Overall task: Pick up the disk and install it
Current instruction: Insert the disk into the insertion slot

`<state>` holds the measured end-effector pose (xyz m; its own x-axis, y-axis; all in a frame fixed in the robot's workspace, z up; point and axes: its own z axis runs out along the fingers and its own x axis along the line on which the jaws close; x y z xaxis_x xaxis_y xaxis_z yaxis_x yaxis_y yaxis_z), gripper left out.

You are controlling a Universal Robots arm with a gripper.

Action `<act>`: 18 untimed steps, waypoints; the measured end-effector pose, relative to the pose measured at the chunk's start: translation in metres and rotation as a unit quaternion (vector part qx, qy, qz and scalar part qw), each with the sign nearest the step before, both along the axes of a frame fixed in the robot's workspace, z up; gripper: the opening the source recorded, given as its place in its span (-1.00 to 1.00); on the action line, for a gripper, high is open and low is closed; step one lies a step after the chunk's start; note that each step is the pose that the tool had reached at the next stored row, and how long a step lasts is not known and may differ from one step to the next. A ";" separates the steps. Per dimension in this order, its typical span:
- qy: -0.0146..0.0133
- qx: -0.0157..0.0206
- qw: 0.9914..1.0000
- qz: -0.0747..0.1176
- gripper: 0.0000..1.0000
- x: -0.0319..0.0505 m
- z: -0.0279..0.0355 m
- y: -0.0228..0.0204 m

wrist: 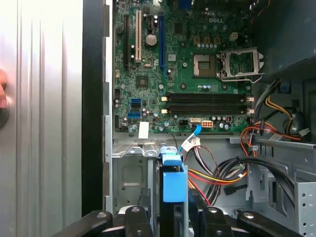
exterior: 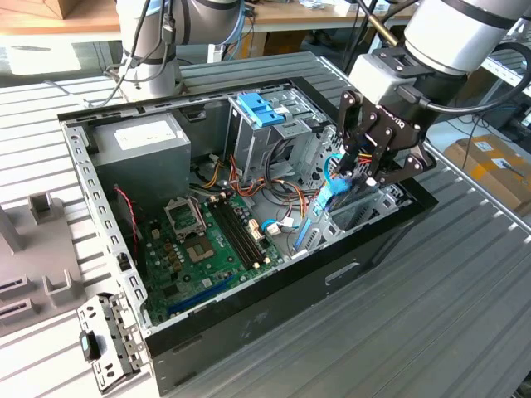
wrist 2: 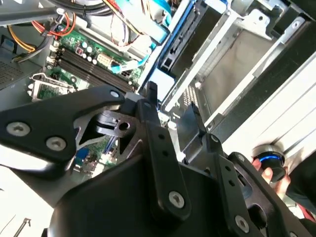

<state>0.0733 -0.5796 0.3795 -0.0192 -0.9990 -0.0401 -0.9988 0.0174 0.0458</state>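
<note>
slatted counter (exterior: pixel 465 274) bears an open case (exterior: pixel 249 323); gripper (exterior: pixel 371 176) lets go of the disk (wrist: pixel 174 185) edge-down at the bay (wrist: pixel 129 177): picked up, seemingly not yet seated.

One disk (exterior: pixel 335 192), one computer case (exterior: pixel 249 325), one motherboard (exterior: pixel 207 249)

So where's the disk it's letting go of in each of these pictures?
Exterior view: the disk stands on edge between the opening fingers, at the drive bay.
First wrist view: the disk is edge-on, blue rail facing the camera.
Second wrist view: the disk is a dark, blue-edged slab beyond the gripper.
Shared landmark: the green motherboard.
</note>
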 end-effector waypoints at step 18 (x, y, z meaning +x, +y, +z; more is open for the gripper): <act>0.000 0.000 1.000 0.000 -0.79 0.0000 -0.0004 0.0000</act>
